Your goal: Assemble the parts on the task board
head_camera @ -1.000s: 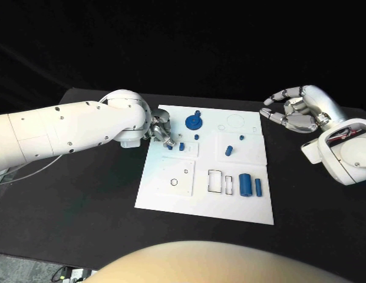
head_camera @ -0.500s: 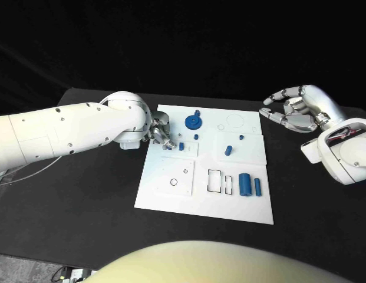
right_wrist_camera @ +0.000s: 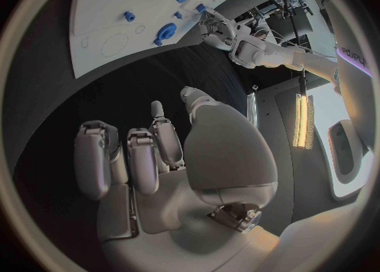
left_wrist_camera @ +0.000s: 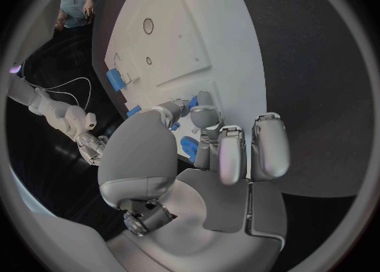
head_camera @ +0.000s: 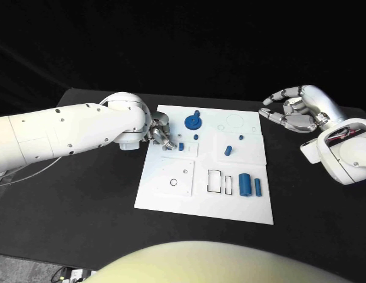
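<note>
The white task board (head_camera: 201,177) lies mid-table. My left hand (head_camera: 161,134) hovers over its far left corner, and its fingertips (left_wrist_camera: 202,115) are closed just above a small blue part (left_wrist_camera: 190,145) beside another small blue part (head_camera: 181,145). A round blue gear-like part (head_camera: 194,122), a small peg (head_camera: 196,137), a tilted peg (head_camera: 230,150) and a tiny piece (head_camera: 241,138) stand on the far half. Two blue cylinders (head_camera: 246,184) lie at the near right. My right hand (head_camera: 297,111) hovers off the board's far right corner, fingers loosely curved and apart, holding nothing.
Outlined rectangular slots (head_camera: 219,181) and a round hole (head_camera: 174,182) mark the board's near half. A circle outline (head_camera: 233,123) sits at the far right. The black table (head_camera: 81,200) surrounds the board, and my left forearm (head_camera: 63,132) crosses its left side.
My left hand has edged a little toward the board's middle, its fingertips now covering one of the two small blue parts there. The right hand has stayed put.
</note>
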Available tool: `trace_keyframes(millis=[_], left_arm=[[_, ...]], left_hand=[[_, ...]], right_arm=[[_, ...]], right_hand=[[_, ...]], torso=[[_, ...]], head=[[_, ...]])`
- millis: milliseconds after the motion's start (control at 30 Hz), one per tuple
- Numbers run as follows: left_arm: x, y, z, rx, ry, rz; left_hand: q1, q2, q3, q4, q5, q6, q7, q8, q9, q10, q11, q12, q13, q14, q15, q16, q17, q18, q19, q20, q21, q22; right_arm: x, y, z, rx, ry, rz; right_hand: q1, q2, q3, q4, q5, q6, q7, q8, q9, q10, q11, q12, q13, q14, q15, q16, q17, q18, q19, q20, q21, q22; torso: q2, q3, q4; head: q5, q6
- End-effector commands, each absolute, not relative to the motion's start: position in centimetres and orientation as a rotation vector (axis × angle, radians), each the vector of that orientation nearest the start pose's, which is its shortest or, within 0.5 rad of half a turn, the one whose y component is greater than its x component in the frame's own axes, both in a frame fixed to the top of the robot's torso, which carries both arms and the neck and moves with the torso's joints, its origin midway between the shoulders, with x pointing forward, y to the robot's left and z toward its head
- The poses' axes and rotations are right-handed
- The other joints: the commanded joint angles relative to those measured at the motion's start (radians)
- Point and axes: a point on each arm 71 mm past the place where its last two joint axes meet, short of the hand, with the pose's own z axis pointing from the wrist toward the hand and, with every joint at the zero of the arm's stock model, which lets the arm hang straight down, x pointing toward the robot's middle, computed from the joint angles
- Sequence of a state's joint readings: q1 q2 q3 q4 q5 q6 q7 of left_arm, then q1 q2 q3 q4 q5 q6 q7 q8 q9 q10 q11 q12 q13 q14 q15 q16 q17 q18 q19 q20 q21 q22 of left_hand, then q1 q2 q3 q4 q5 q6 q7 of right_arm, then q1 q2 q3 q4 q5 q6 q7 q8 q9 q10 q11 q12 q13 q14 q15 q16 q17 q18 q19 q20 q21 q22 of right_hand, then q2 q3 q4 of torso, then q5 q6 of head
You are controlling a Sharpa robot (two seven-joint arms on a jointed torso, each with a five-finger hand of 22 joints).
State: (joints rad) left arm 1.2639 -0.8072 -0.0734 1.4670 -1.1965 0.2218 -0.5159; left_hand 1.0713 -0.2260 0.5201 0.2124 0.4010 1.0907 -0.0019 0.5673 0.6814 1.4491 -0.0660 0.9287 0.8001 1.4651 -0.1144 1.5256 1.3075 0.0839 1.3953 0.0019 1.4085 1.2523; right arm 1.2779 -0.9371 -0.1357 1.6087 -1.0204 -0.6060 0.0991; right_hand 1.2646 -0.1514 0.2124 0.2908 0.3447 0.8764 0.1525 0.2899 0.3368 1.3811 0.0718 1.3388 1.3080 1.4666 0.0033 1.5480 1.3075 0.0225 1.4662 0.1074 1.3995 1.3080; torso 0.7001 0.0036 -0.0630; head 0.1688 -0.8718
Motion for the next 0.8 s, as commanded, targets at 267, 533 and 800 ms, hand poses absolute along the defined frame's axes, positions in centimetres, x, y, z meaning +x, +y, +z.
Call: trace_keyframes(millis=[267, 533, 800], left_arm=[[49.2, 22.1, -21.1, -0.066, 2.286, -0.302], [49.2, 22.3, -20.8, -0.090, 2.262, -0.314], [49.3, 22.3, -20.4, -0.110, 2.245, -0.333]], left_hand=[[-0.077, -0.003, -0.107, 0.081, -0.052, 0.001, 0.006, -0.015, -0.007, -0.015, 0.001, -0.026, -0.022, 0.077, -0.001, 0.000, 0.139, -0.012, -0.004, -0.004, -0.010, -0.005], [-0.087, 0.003, -0.117, 0.081, -0.056, 0.001, 0.006, -0.015, -0.007, -0.015, 0.002, -0.025, -0.021, 0.077, -0.001, 0.001, 0.141, -0.012, -0.003, -0.004, -0.009, -0.004], [-0.083, 0.010, -0.118, 0.079, -0.054, 0.001, 0.005, -0.015, -0.008, -0.016, 0.001, -0.028, -0.024, 0.077, -0.001, 0.001, 0.140, -0.011, -0.004, -0.004, -0.011, -0.007]], right_arm=[[47.2, -22.9, -15.8, 0.203, 1.450, 0.895], [47.2, -22.9, -15.9, 0.203, 1.450, 0.894], [47.1, -22.9, -16.0, 0.205, 1.452, 0.893]], right_hand=[[-0.011, 0.001, -0.001, 0.000, 0.005, -0.006, 0.000, 0.005, 0.002, -0.006, -0.002, -0.004, 0.049, 0.090, -0.006, -0.004, 0.210, 0.018, 0.027, -0.007, -0.004, 0.165], [-0.011, 0.001, -0.001, 0.000, 0.005, -0.006, 0.000, 0.005, 0.002, -0.006, -0.002, -0.004, 0.049, 0.090, -0.006, -0.004, 0.210, 0.018, 0.027, -0.007, -0.004, 0.165], [-0.013, 0.001, -0.001, 0.000, 0.005, -0.007, 0.000, 0.005, 0.001, -0.006, -0.002, -0.005, 0.049, 0.090, -0.006, -0.004, 0.209, 0.018, 0.026, -0.007, -0.005, 0.164]], torso=[[0.000, -0.0005, -0.0007], [0.001, -0.0004, 0.0001], [0.001, 0.0001, 0.0007]], head=[[-0.003, 0.003], [-0.005, 0.004], [-0.006, 0.003]])
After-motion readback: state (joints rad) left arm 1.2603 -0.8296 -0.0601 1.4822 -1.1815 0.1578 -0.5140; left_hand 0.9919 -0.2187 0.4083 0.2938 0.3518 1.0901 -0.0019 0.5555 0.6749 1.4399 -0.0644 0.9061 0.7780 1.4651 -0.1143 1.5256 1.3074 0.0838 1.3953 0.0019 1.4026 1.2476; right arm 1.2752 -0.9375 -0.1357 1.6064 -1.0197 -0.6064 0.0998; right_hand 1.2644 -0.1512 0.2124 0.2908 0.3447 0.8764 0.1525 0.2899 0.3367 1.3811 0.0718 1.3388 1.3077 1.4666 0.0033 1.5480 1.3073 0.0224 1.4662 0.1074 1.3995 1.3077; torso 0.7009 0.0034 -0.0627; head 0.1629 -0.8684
